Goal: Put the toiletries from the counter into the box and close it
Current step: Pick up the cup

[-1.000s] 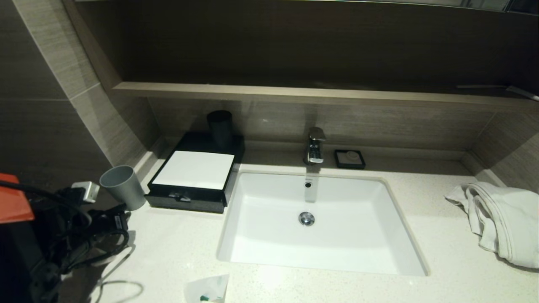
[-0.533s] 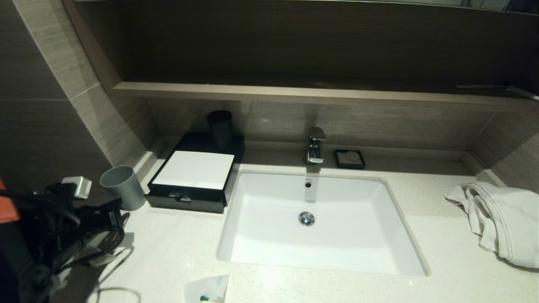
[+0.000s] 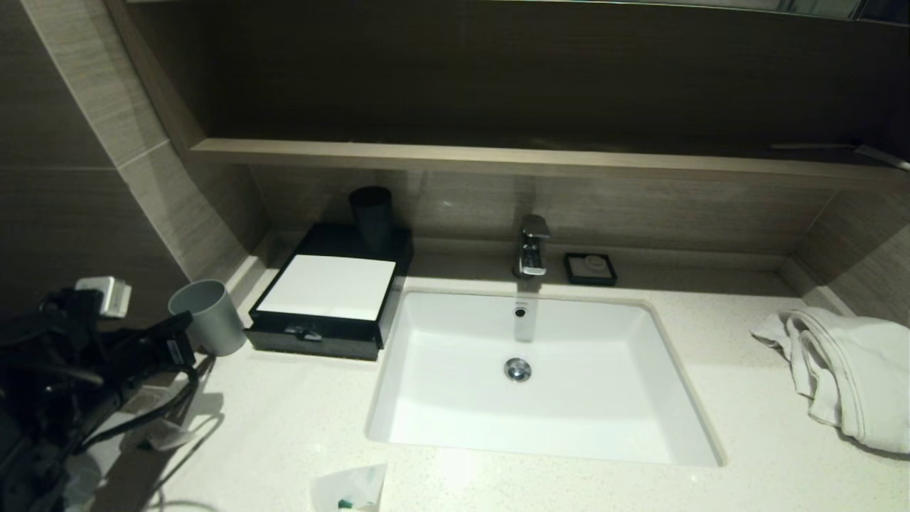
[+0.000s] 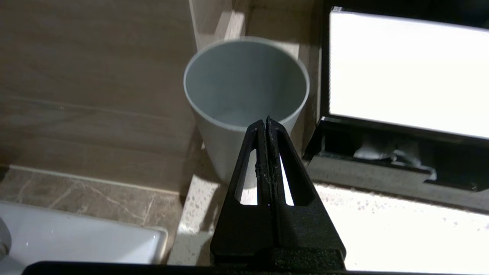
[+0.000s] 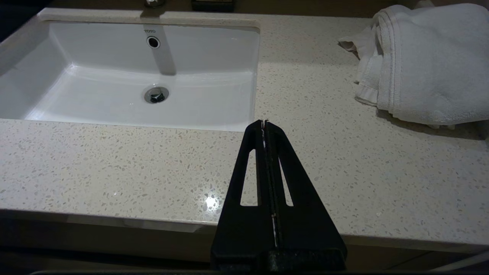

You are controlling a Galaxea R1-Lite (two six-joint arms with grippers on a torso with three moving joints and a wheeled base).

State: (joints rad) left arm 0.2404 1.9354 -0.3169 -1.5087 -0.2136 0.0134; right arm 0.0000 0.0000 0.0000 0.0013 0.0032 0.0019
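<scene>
One translucent-white sachet (image 3: 352, 487) with a green item inside lies on the speckled counter (image 3: 298, 419), at its front edge before the sink. The black box (image 3: 323, 288) with the white top panel stands at the back left. Its front drawer (image 4: 366, 172) is a little way out, and a white crinkly sachet (image 4: 376, 152) shows inside. My left gripper (image 4: 266, 121) is shut and empty, level with the grey cup's rim, left of the box; it also shows in the head view (image 3: 181, 333). My right gripper (image 5: 264, 123) is shut and empty over the counter's front edge, right of the sink.
A grey plastic cup (image 3: 207, 316) stands close to the box's left side. The white sink (image 3: 540, 377) fills the middle, with a tap (image 3: 533, 245) and a black soap dish (image 3: 590, 268) behind it. A white towel (image 3: 846, 370) lies at the right. A dark cup (image 3: 371, 213) stands on the back of the box's top.
My left arm has moved up. The box, the cup and the sachet have not moved.
</scene>
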